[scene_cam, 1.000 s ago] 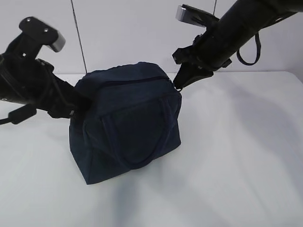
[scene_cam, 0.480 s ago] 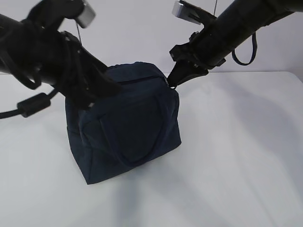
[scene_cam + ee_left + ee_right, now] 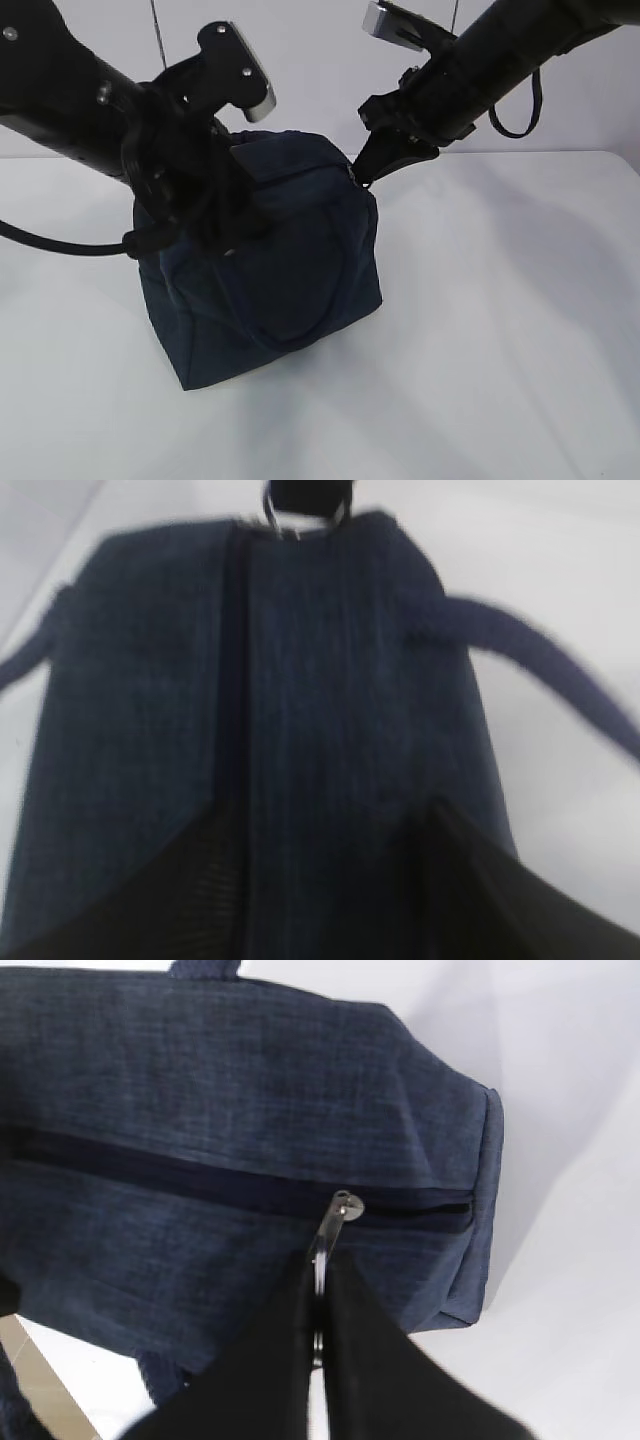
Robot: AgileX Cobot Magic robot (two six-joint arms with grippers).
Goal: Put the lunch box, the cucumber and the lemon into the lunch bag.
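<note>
The dark navy lunch bag (image 3: 275, 265) stands on the white table, with its top zipper (image 3: 200, 1185) running along the top. My right gripper (image 3: 366, 172) is shut on the metal ring pull (image 3: 320, 1260), at the slider (image 3: 347, 1203) near the bag's right end. The ring also shows in the left wrist view (image 3: 300, 518). My left gripper (image 3: 222, 222) hangs over the bag's left top, open, with its dark fingers (image 3: 130, 900) either side of the bag's top (image 3: 330, 680). The lunch box, the cucumber and the lemon are out of view.
A loop handle (image 3: 540, 660) hangs off the bag's side, and another lies on its front (image 3: 300, 320). The white table (image 3: 500, 330) stretches to the right and in front. A pale wall (image 3: 300, 60) stands behind.
My left arm has swung from the bag's left side across over its top. My right gripper lifted the ring slightly up and left at first, then stayed still.
</note>
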